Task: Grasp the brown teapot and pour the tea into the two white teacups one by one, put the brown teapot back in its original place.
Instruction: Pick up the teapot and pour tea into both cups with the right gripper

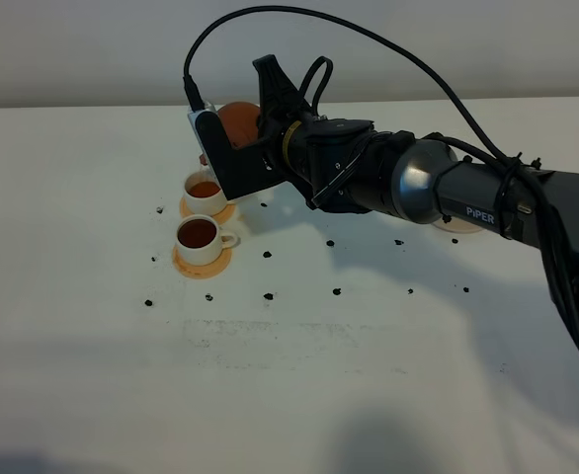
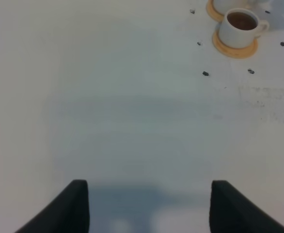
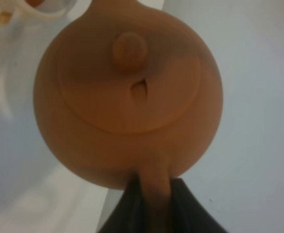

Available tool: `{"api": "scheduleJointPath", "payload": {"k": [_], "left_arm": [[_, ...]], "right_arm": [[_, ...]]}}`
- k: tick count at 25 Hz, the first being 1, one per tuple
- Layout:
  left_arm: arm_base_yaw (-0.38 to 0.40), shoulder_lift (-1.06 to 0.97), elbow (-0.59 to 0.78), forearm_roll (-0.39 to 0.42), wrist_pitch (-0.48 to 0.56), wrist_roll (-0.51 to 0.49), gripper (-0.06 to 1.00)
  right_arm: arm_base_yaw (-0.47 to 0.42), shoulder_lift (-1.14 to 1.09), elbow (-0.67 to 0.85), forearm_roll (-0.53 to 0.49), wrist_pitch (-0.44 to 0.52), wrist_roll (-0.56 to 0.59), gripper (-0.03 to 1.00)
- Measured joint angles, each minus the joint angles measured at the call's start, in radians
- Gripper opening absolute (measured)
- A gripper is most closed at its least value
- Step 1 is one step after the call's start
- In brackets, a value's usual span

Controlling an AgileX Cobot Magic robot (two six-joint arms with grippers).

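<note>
Pouring stage, apparently near its end: the right gripper (image 3: pixel 151 194), clamped shut on the loop handle of the squat reddish-brown clay teapot (image 1: pixel 238 120), holds it aloft above the far white teacup (image 1: pixel 205 192), toward the white bench's (image 1: pixel 299 395) far edge. Both small white cylindrical teacups already hold dark tea, the near one (image 1: pixel 200 240) too. Next, by this reading: level the pot and carry it to the pale cream saucer (image 1: pixel 457 223), partly hidden beneath the arm. The left gripper (image 2: pixel 149 206) idles, jaws apart, empty. Legible: "PiPER" on the arm.

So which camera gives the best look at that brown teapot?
The right wrist view: the brown teapot fills it, lid and knob clear. The exterior high view shows only a sliver behind the arm; the left wrist view shows none.
</note>
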Motion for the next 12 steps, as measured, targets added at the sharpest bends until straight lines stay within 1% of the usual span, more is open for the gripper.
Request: {"api": "scheduleJointPath", "payload": {"k": [12], "left_arm": [[0.0, 0.0, 0.0, 0.0, 0.0, 0.0, 0.52]], "right_arm": [[0.0, 0.0, 0.001, -0.002, 0.001, 0.0, 0.11]]}}
